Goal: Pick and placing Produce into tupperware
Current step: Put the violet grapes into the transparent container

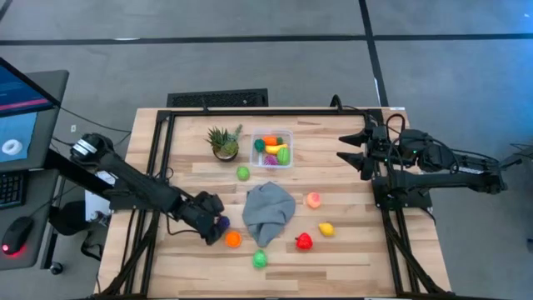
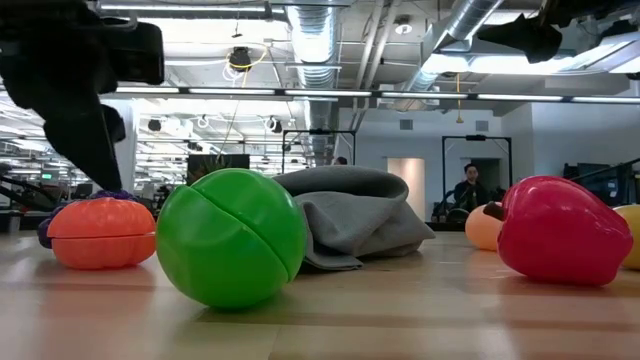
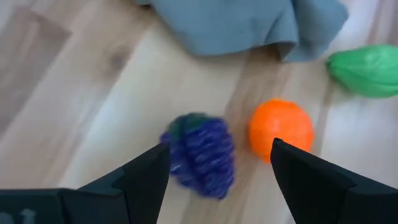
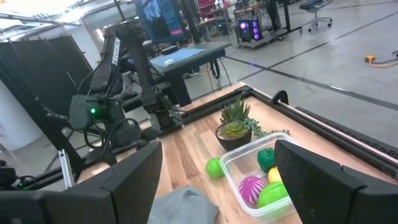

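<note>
My left gripper (image 3: 217, 165) is open and low over the table near its near-left part, also seen from above (image 1: 213, 225). Purple grapes (image 3: 202, 155) lie on the wood between its fingers. An orange fruit (image 3: 281, 127) sits just beyond one finger. The clear square tupperware (image 1: 272, 148) stands toward the far edge and holds several pieces: green, yellow, orange and magenta. My right gripper (image 4: 217, 180) is open, raised at the table's right side (image 1: 354, 150), and touches nothing. My left gripper comes at the purple grapes (image 1: 223, 222) slanting down from the table's left, with one finger (image 3: 146, 174) close beside them. I cannot tell whether a finger touches them. The grapes rest on the table.
A crumpled grey cloth (image 1: 268, 212) lies mid-table beside the left gripper. Loose produce lies around it: a green piece (image 1: 260, 259), a red one (image 1: 304, 242), a yellow one (image 1: 326, 228), a peach one (image 1: 314, 199), and a green ball (image 1: 242, 173). A spiky potted plant (image 1: 225, 142) stands left of the tupperware.
</note>
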Motion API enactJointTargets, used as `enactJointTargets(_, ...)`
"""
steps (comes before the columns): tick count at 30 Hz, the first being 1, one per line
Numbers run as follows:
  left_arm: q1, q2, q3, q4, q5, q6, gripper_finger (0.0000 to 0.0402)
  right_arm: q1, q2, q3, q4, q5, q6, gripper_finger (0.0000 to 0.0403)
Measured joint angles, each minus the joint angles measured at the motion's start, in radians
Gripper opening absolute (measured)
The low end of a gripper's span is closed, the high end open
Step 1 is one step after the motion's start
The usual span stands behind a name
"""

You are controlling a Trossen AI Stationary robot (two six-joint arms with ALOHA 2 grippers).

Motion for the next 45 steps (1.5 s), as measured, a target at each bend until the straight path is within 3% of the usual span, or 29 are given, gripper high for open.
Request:
enactJointTargets(14, 0.005, 0.034, 0.000, 0.034, -0.039, -0.010, 0.0265, 0.000, 0.000, 0.000, 0.000, 0.000, 0.002, 0.0333)
enactJointTargets(33, 0.009, 0.037, 0.000, -0.011, -0.009, 0.115, 0.0265, 0.000, 0.000, 0.000, 0.000, 0.025, 0.002, 0.0333)
enactJointTargets(45, 0.066, 0.037, 0.000, 0.013, 0.042, 0.248, 0.0275, 0.000, 0.000, 0.000, 0.000, 0.034, 0.008, 0.0333)
